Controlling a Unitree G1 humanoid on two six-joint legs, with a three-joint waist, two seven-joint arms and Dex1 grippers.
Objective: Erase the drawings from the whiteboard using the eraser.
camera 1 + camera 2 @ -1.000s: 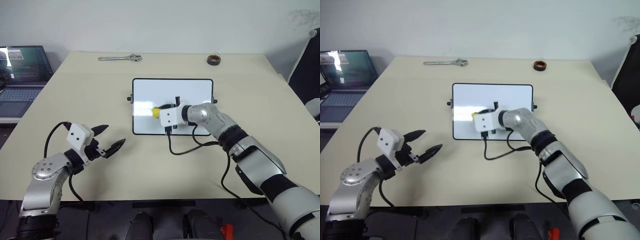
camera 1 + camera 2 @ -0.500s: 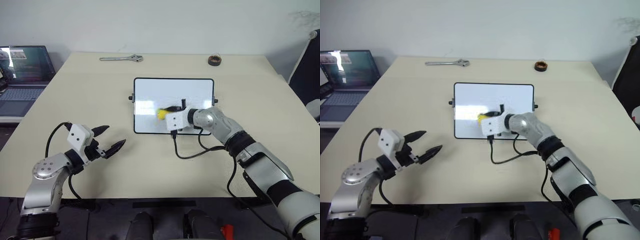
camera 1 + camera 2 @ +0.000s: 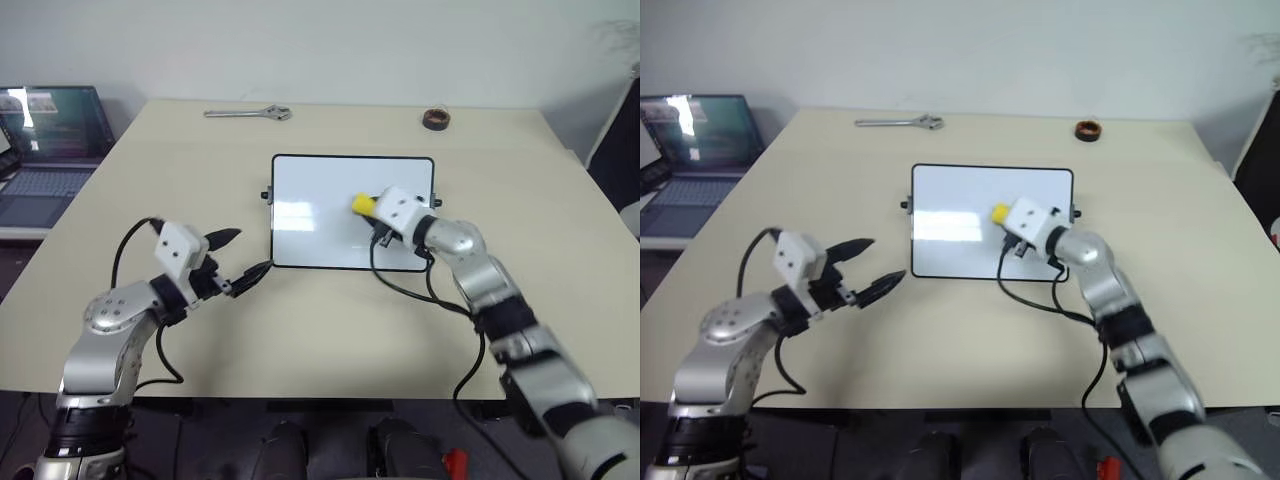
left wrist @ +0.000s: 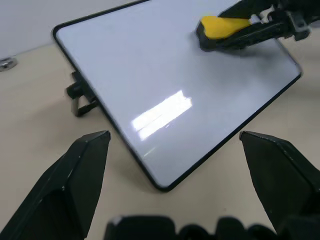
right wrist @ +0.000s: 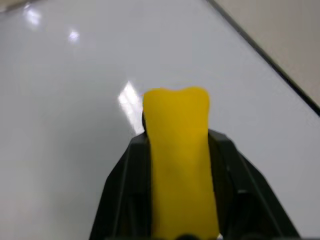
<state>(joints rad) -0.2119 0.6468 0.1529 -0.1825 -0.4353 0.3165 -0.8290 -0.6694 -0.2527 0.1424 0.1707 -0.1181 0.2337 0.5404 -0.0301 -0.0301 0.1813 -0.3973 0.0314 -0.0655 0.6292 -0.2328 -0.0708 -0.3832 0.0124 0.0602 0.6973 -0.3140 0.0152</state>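
Cream laminate covers the broad counter (image 3: 300,330), where the glossy whiteboard (image 3: 330,225), a white rectangle in a thin black frame with rounded corners and small side knobs, lies flat near the middle. Its surface now reads clean in every view: no drawings can be made out, only window glare, which suggests the wiping is done or nearly so. Over the last second the right pincer (image 3: 368,204) has swept from the board's lower left toward its right half and rolled its wrist, fingers clamped tight on the eraser (image 3: 362,203), a soft yellow block on a dark base, held at the board's surface; whether it presses the board is hard to tell. The left pincer (image 3: 240,258) has edged closer to the board's near left corner, its two black tapered fingers spread wide and empty. Farther back lie a metal wrench (image 3: 247,113) and a dark tape roll (image 3: 435,118).
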